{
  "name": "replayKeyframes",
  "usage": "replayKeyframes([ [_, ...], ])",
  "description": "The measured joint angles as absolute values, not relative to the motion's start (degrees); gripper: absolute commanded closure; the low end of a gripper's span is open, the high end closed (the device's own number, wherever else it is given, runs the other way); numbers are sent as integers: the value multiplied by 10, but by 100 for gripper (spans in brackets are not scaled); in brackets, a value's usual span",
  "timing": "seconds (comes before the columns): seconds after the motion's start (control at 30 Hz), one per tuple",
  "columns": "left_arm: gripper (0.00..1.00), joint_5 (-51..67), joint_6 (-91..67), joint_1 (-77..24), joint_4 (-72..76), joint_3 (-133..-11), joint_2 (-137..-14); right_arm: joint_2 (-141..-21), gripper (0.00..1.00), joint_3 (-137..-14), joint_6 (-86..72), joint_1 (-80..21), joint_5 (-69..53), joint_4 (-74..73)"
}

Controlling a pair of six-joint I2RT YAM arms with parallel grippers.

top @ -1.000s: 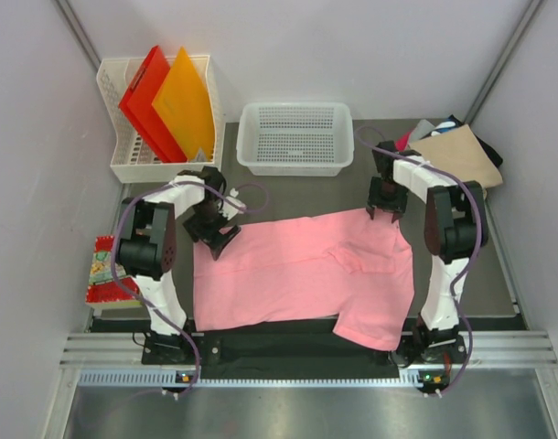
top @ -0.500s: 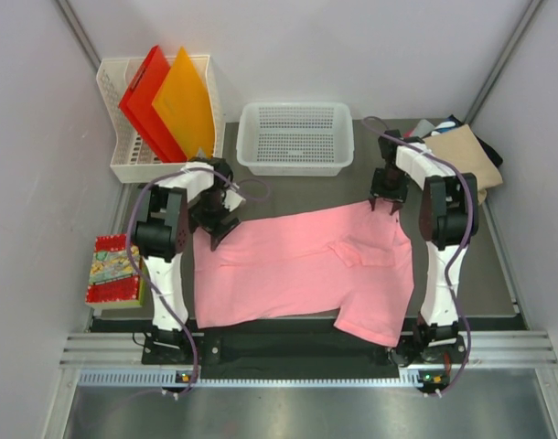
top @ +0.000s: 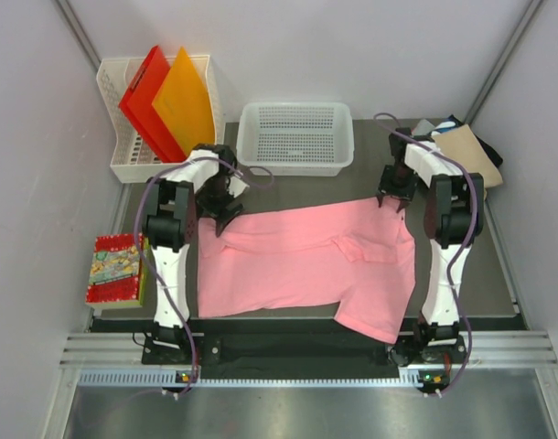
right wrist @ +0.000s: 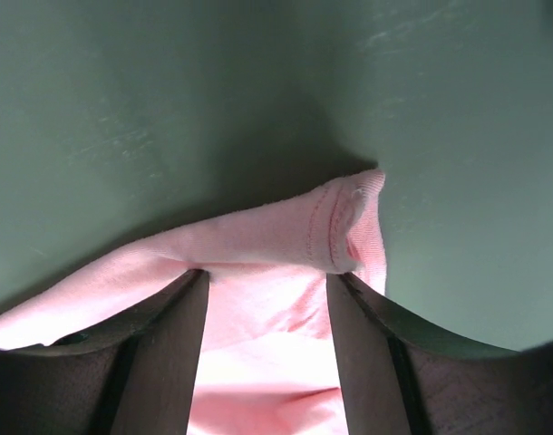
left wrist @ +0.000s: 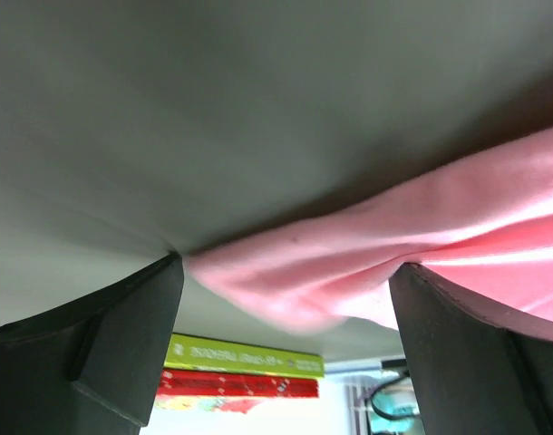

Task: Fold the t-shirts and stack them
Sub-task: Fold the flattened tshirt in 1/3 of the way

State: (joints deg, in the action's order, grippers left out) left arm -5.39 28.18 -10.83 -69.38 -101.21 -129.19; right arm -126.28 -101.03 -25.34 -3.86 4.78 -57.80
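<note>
A plain light pink t-shirt [top: 297,265] lies spread on the dark table, one sleeve hanging toward the near edge. My left gripper [top: 221,208] is at its far left corner. In the left wrist view [left wrist: 286,263] pink cloth [left wrist: 349,263] spans the gap between the fingers, raised off the table. My right gripper [top: 392,197] is at the far right corner. In the right wrist view [right wrist: 267,275] a folded hem [right wrist: 276,236] lies between its parted fingers. A stack of folded shirts, tan on top [top: 462,151], lies at the back right.
A white mesh basket [top: 295,165] stands at the back centre. A white rack [top: 114,119] at the back left holds a red folder [top: 142,96] and an orange folder [top: 183,101]. A colourful book [top: 114,270] lies on the table's left side.
Both grippers have moved away from the bases toward the back, dragging the shirt's far edge with them. That edge now lies straighter and closer to the basket.
</note>
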Motion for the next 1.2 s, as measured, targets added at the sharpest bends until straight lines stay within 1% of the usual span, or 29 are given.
replayKeyframes([
  [0.13,1,-51,284,-113,-703,-1069,-1318,-1263,44,-1012,-255,-29,50,-578],
  [0.2,1,-49,284,-116,-696,-1071,-1318,-1262,43,-1013,-255,-27,55,-579],
  [0.27,1,-49,288,-119,-675,-1047,-1300,-1261,41,-1013,-255,-24,56,-578],
  [0.37,1,-39,298,-121,-606,-948,-1229,-1246,41,-999,-252,-22,62,-569],
  [0.43,1,-35,310,-123,-558,-853,-1164,-1226,40,-981,-250,-20,65,-562],
  [0.53,1,-34,328,-125,-539,-731,-1080,-1184,39,-944,-248,-17,68,-554],
  [0.67,1,-39,343,-125,-538,-653,-1021,-1122,38,-898,-242,-17,74,-550],
  [0.8,1,-42,343,-124,-531,-667,-1008,-1085,38,-884,-237,-18,81,-548],
  [1.0,1,-10,305,-124,-513,-751,-1001,-1036,39,-846,-236,-28,85,-536],
  [1.1,1,12,280,-129,-505,-750,-993,-1011,43,-809,-236,-36,84,-529],
  [1.2,1,33,264,-137,-496,-718,-984,-992,46,-771,-236,-44,83,-523],
])
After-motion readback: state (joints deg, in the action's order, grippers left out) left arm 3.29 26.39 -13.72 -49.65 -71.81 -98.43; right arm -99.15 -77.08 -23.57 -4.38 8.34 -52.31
